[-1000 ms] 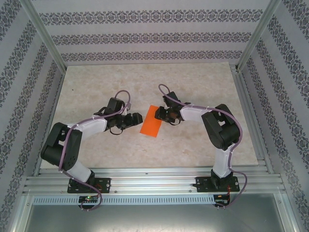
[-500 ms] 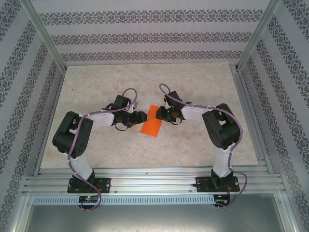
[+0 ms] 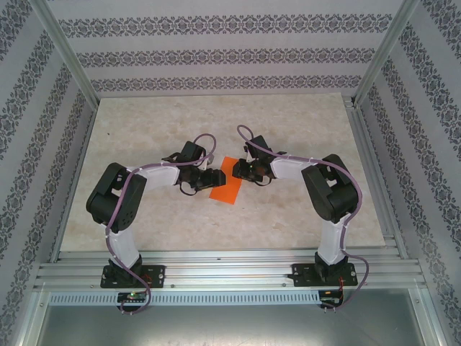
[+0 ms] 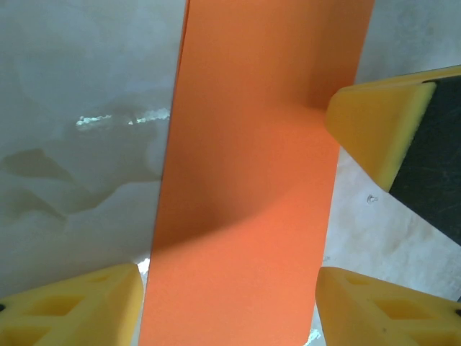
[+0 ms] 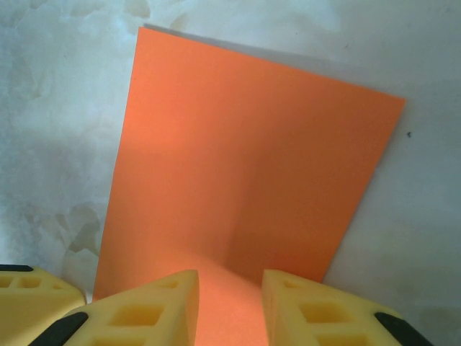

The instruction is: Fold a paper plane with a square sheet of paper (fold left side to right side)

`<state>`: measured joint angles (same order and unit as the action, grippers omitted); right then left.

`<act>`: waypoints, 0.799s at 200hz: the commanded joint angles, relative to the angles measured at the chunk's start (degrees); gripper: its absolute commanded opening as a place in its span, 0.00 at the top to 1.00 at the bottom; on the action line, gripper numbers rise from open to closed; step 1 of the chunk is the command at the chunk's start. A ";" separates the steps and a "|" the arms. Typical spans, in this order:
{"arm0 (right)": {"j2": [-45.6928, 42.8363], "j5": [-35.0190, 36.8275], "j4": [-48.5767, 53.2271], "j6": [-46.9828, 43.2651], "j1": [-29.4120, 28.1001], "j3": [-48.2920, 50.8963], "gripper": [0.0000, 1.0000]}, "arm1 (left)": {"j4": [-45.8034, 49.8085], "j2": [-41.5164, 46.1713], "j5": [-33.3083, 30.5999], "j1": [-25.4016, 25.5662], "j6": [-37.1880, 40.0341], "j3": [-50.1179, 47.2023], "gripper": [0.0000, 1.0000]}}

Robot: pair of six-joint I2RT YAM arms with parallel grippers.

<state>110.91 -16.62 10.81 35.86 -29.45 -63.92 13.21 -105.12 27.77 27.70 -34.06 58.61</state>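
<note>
here we see the square sheet of paper (image 3: 227,191) seemingly halved; left gripper (image 4: 229,288) straddles it agape, right gripper (image 5: 230,285) narrowly parted; nose folds remain.

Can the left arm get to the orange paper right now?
Probably yes. The left gripper is already at the orange paper, with its open fingers on either side and the sheet loose in between. The right gripper sits at another edge of it.
</note>
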 commanded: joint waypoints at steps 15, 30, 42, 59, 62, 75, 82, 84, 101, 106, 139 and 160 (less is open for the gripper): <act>1.46 0.13 3.52 -1.14 0.35 -0.50 0.70 | 4.84 -0.90 -2.09 1.59 2.16 0.90 0.32; 1.67 -0.23 3.43 -1.13 0.39 -0.72 0.70 | 4.63 -0.96 -0.77 2.18 2.07 0.72 0.33; 1.92 -0.47 3.17 -0.98 0.45 -0.81 0.70 | 3.49 -0.84 0.99 2.68 1.63 0.34 0.33; 2.15 -1.11 2.89 -0.86 0.36 -0.99 0.70 | 1.10 -0.64 3.03 3.14 0.38 -0.51 0.34; 2.27 -1.21 2.85 -0.87 0.38 -0.98 0.70 | 0.83 -0.55 3.19 3.17 0.28 -0.59 0.34; 2.38 -1.38 2.87 -0.94 0.36 -1.12 0.70 | 0.75 -0.70 3.51 3.47 0.17 -0.23 0.34; 2.42 -1.44 2.90 -1.02 0.36 -1.13 0.70 | 0.77 -0.72 3.76 3.58 0.14 0.03 0.35; 2.43 -1.47 2.95 -0.98 0.36 -1.23 0.70 | 0.83 -0.77 3.82 3.63 0.16 0.11 0.35; 2.53 -1.52 3.34 -1.48 0.36 -1.58 0.70 | 0.76 -0.75 4.31 4.11 0.05 0.78 0.35; 2.49 -1.53 3.47 -1.61 0.36 -1.70 0.70 | 0.82 -0.74 4.31 4.19 0.05 0.87 0.35; 2.18 -1.87 3.85 -2.39 0.58 -2.33 0.69 | 0.70 -0.43 3.77 4.46 -0.26 1.22 0.35; 0.55 -2.00 4.30 -3.16 1.21 -2.26 0.68 | 0.19 0.14 3.43 4.47 -0.72 0.90 0.35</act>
<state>111.72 -18.15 12.45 34.70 -29.30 -65.54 14.24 -105.36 30.61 31.68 -33.78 59.09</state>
